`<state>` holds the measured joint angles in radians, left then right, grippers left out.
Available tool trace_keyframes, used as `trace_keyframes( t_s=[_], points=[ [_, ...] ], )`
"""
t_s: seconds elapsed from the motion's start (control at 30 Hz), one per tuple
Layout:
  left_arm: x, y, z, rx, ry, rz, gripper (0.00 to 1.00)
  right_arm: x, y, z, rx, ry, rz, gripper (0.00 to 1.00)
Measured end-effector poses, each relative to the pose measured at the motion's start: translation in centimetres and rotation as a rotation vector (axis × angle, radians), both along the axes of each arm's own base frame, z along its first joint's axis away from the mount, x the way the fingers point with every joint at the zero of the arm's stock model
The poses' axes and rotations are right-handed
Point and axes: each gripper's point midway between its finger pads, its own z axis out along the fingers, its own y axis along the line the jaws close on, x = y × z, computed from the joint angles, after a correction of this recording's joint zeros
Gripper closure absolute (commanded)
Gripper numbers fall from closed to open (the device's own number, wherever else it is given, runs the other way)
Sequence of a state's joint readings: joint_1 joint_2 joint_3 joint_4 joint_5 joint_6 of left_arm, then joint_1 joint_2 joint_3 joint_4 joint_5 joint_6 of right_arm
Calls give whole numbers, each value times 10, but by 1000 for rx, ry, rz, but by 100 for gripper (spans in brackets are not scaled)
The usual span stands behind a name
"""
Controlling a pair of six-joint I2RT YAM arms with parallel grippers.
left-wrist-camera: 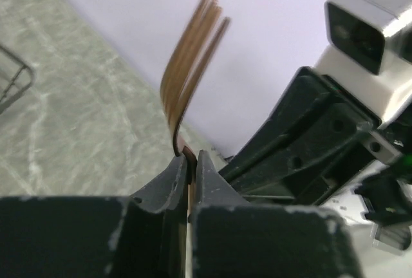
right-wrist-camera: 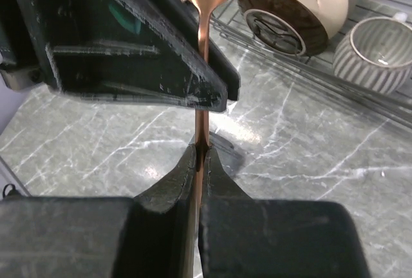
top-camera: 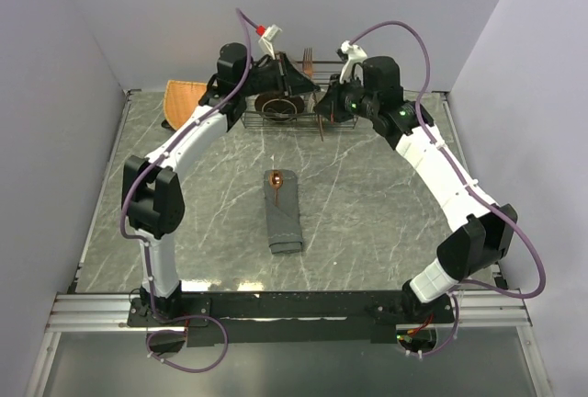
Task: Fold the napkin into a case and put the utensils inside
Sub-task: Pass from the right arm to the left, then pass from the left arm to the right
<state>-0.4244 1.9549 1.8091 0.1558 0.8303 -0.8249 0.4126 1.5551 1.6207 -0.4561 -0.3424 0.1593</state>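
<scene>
The case (top-camera: pixel 283 218) is a long narrow dark grey folded napkin lying in the middle of the table. A copper spoon's bowl (top-camera: pixel 276 177) sticks out of its far end. Both grippers hold one copper fork (top-camera: pixel 308 52) upright above the wire rack at the back. My left gripper (left-wrist-camera: pixel 191 159) is shut on the fork just below its tines (left-wrist-camera: pixel 193 53). My right gripper (right-wrist-camera: pixel 203 152) is shut on the fork's thin handle (right-wrist-camera: pixel 202 65) lower down, right beside the left gripper (top-camera: pixel 296 80). The handle's lower end (top-camera: pixel 320 129) hangs below the right gripper (top-camera: pixel 324 107).
A wire rack (top-camera: pixel 253 121) at the back holds a brown and cream bowl (right-wrist-camera: pixel 302 1) and a ribbed grey mug (right-wrist-camera: pixel 376 53). An orange woven mat (top-camera: pixel 182 96) lies at the back left. Grey walls enclose the marble table.
</scene>
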Motion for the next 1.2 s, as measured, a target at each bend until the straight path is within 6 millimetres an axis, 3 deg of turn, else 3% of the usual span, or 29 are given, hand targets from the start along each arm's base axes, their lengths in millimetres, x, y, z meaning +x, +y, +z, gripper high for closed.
trace_keyframes(
  t_s=[0.07, 0.1, 0.13, 0.17, 0.27, 0.33, 0.5, 0.73, 0.83, 0.93, 0.97, 1.0, 1.03, 1.1, 1.17, 1.2],
  points=[
    [-3, 3, 10, -55, -7, -34, 99, -1, 3, 6, 12, -12, 18, 86],
    [-5, 5, 14, -82, -8, -50, 99, -2, 6, 11, 20, -20, 30, 67],
    [-6, 9, 19, -104, -10, -66, 99, -3, 9, 16, 30, -27, 51, 55],
    [-9, 13, 24, -123, -21, -85, 99, -5, 13, 20, 44, -31, 77, 33],
    [-14, 23, 37, -167, -81, -129, 99, -14, 22, 38, 106, -41, 169, 19],
    [-18, 30, 46, -190, -118, -150, 99, -20, 25, 52, 164, -48, 239, 17],
    [-36, 37, 66, -230, -223, -217, 99, -32, 22, 70, 296, -14, 363, 22],
    [-59, 39, 83, -263, -307, -282, 99, -63, 42, 85, 407, 26, 546, 32],
    [-67, 41, 89, -268, -328, -300, 99, -68, 46, 84, 408, 19, 574, 48],
    [-73, 43, 95, -272, -348, -307, 99, -69, 48, 78, 405, 32, 580, 81],
    [-76, 43, 97, -273, -350, -312, 93, -68, 48, 75, 402, 36, 578, 100],
    [-78, 43, 100, -274, -351, -313, 78, -67, 49, 73, 399, 35, 578, 100],
    [-80, 44, 102, -272, -354, -313, 42, -68, 50, 73, 395, 27, 593, 100],
    [-73, 43, 101, -267, -313, -283, 41, -68, 51, 75, 390, 9, 598, 100],
    [-58, 45, 100, -261, -237, -212, 31, -64, 52, 73, 378, 2, 566, 100],
    [-49, 47, 99, -253, -202, -166, 34, -60, 52, 70, 370, 3, 542, 100]
  ],
)
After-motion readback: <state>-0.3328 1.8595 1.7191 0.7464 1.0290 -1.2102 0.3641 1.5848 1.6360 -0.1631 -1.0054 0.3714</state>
